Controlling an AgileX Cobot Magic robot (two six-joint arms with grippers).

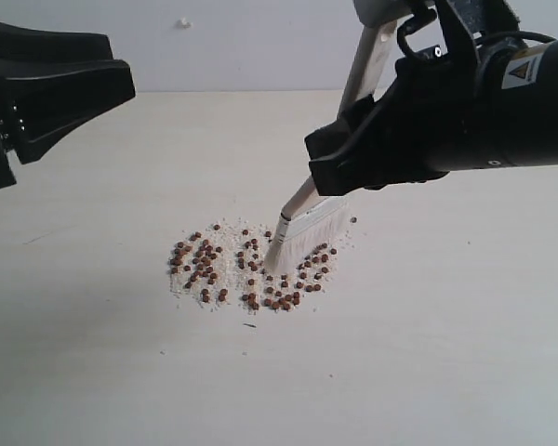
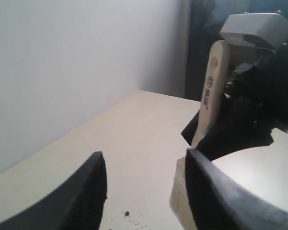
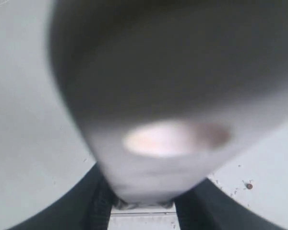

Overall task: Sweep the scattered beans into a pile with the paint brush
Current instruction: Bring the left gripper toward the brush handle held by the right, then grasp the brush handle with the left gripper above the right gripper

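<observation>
Wooden paint brush (image 2: 212, 91) handle: dark stamp, unreadable.

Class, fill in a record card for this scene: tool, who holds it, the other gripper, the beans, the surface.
Tool: paint brush, tilted, white bristles straight, in the air above the beans
Holder: right gripper, closed on the wooden handle
Other gripper: left gripper, jaws apart, holding nothing, raised off to the left
Beans: beans mixed with whitish crumbs, a loose patch of several clusters, not yet one tight pile
Surface: table, pale and flat
</observation>
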